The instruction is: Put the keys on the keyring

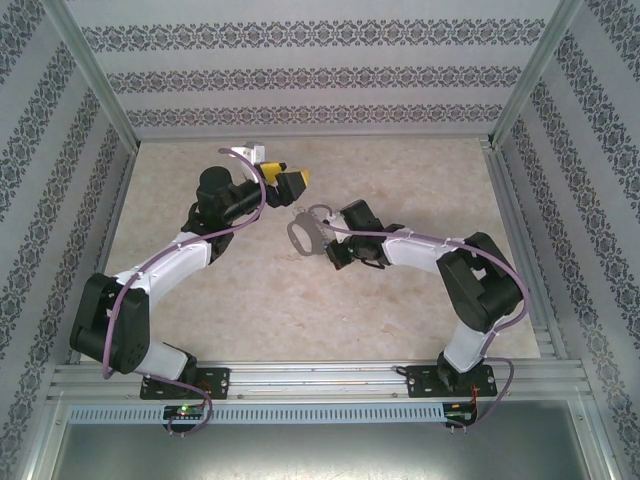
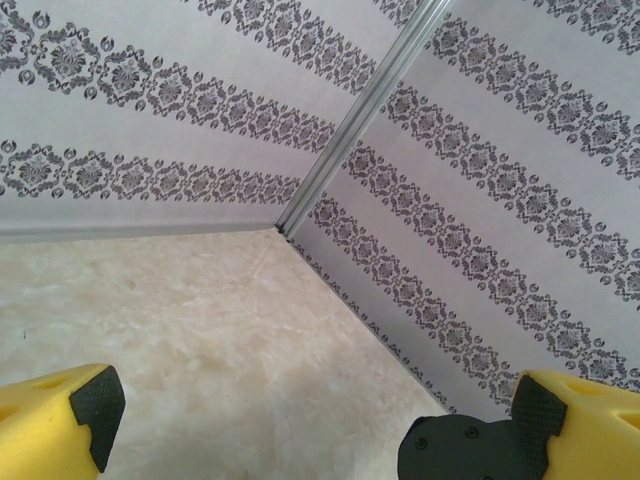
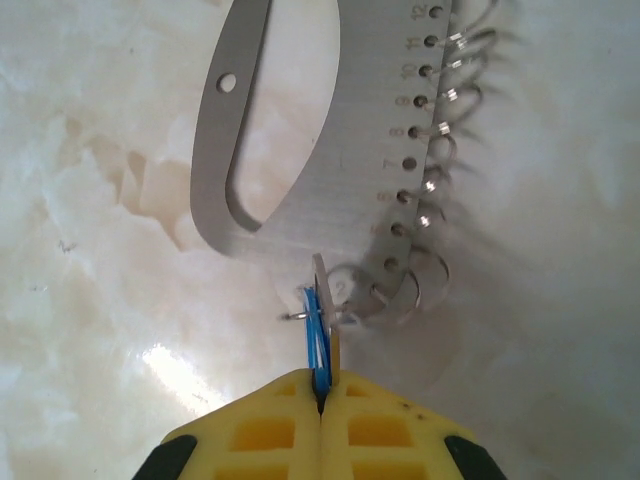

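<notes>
Threading hazard: loose keyring, thin grip

The keys [image 3: 318, 325] are pinched edge-on in the right gripper [image 3: 320, 392]. Its jaws are closed on the blue tag, and only a short tip of tag and silver metal stands out past the pads. That tip sits just beside the lower end of the keyring [image 3: 290, 170], near the lowest of the small wire rings [image 3: 398, 285] strung along its row of numbered holes. Whether it touches a ring I cannot tell. The keyring lies flat on the table [image 3: 90, 300] with nothing holding it.

The main risk, as I judge it, is that loose plate: a push from the key would likely slide or turn it rather than open a ring. The hold is narrow too, so any side load could twist the tag between the pads or pull it free. The rings look thin and springy and may simply bend away.

The left gripper [image 2: 315, 405] has its jaws wide apart and empty. It is apart from the keyring and aimed at the far corner, so it gives no bracing.
</notes>
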